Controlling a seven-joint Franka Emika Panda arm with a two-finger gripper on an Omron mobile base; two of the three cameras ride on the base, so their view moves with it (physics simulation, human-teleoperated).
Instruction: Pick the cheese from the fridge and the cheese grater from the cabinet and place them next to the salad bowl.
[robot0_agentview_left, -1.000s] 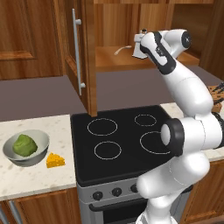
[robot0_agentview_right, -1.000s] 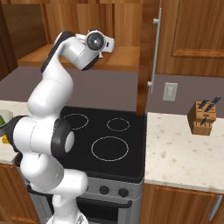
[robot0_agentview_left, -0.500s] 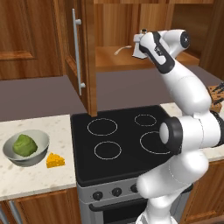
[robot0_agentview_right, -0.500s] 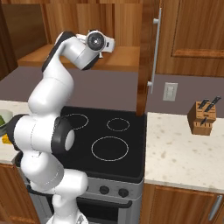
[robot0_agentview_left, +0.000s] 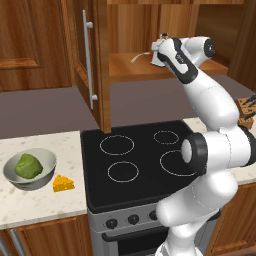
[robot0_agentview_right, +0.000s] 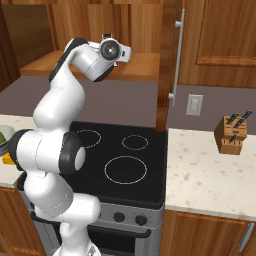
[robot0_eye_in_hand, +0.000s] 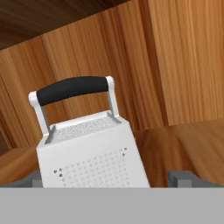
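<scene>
Far left on the table (robot0_agentview_left: 45, 210) sits the bowl (robot0_agentview_left: 30, 168) with its green lettuce lump, and the cheese (robot0_agentview_left: 63, 183) lies just beside it on its right, near the front edge. Next along is the black stove (robot0_agentview_left: 145, 160), four rings on top, knobs along its near face. Above its left edge the cabinet (robot0_agentview_left: 102, 65) door stands swung open, silver bar handle facing out, wooden shelf bare to the room. On that shelf a thin curved white thing (robot0_agentview_left: 140, 56) lies left of the arm's hand. And there's the end effector (robot0_agentview_left: 158, 51), up at shelf height, reaching into the cabinet; from the right side it shows (robot0_agentview_right: 107, 39) over the shelf edge too. Through the hand's own eye, the grater (robot0_eye_in_hand: 89, 151) stands upright on the shelf right in front, black handle on top, pale holed face turned this way, wooden back wall behind it. The two fingers (robot0_eye_in_hand: 186, 178) stand wide apart, one either side of the grater's base, not touching it. Far right on the table a knife block (robot0_agentview_right: 233, 134) stands by the wall, an outlet (robot0_agentview_right: 194, 105) on the wall to its left.
</scene>
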